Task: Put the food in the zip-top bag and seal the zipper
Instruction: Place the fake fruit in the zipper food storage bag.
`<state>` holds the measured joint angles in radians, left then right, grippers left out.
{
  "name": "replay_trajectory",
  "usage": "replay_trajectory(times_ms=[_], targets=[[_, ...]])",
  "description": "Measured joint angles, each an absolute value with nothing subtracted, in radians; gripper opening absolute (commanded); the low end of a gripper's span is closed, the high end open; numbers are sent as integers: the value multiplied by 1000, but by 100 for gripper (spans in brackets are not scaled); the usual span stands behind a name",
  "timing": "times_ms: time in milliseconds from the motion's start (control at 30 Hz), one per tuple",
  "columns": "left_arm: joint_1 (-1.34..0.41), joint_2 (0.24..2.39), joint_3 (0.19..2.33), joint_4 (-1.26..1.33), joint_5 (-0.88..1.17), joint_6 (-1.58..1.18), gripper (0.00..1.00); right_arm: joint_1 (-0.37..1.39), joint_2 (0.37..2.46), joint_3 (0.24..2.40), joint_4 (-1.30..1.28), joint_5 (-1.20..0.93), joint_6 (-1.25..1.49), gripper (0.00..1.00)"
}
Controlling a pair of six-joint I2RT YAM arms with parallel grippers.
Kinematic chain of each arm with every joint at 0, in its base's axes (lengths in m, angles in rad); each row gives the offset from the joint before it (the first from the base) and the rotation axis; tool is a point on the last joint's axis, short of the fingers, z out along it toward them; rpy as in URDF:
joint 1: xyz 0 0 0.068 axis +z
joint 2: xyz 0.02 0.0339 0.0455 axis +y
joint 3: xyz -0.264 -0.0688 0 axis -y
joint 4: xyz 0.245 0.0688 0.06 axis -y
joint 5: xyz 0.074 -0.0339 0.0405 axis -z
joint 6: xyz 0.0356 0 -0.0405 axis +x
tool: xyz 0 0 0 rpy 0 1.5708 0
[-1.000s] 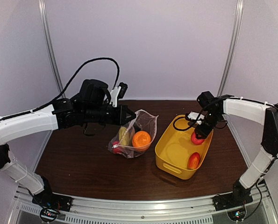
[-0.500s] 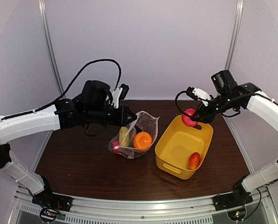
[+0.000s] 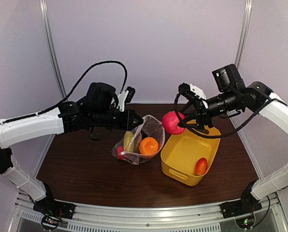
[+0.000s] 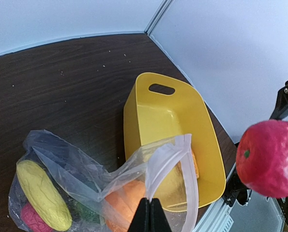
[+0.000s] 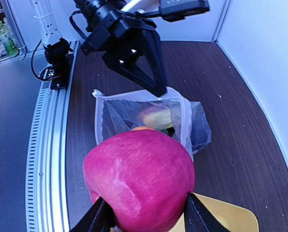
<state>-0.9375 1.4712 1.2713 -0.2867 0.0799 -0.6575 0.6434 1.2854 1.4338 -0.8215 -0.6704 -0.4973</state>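
My left gripper (image 3: 137,118) is shut on the zipper rim (image 4: 159,159) of the clear zip-top bag (image 3: 136,141) and holds its mouth open towards the right. Inside the bag lie an orange fruit (image 3: 149,145), a yellow piece (image 3: 128,140) and a small pink piece (image 4: 35,218). My right gripper (image 3: 178,121) is shut on a pink-red apple (image 3: 172,122), which covers the lower middle of the right wrist view (image 5: 140,181). It hangs in the air between the bag's mouth and the tub's far rim. One red-orange piece (image 3: 201,166) lies in the yellow tub (image 3: 178,171).
The yellow tub with handle slots stands right of the bag on the dark wood table (image 3: 81,169). White walls and metal posts close in the back and sides. A metal rail (image 3: 148,215) runs along the near edge.
My right gripper has lifted the pink-red apple out of the tub and carried it left towards the bag's mouth. The left gripper has kept holding the bag's rim.
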Motion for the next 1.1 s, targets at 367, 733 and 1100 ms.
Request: replay_trajectory(times_ms=[367,733,1100], targets=[[-937,1471,1278,-293,80,-657,0,785,1433,1541,-843,-673,-525,48],[-937,1463,1287,-294,110,-670,0,863,1586,1592,-823,-439,-499,54],[-936,1406,1287,-297,109,-686,0,864,1592,1617,-809,-372,-472,68]])
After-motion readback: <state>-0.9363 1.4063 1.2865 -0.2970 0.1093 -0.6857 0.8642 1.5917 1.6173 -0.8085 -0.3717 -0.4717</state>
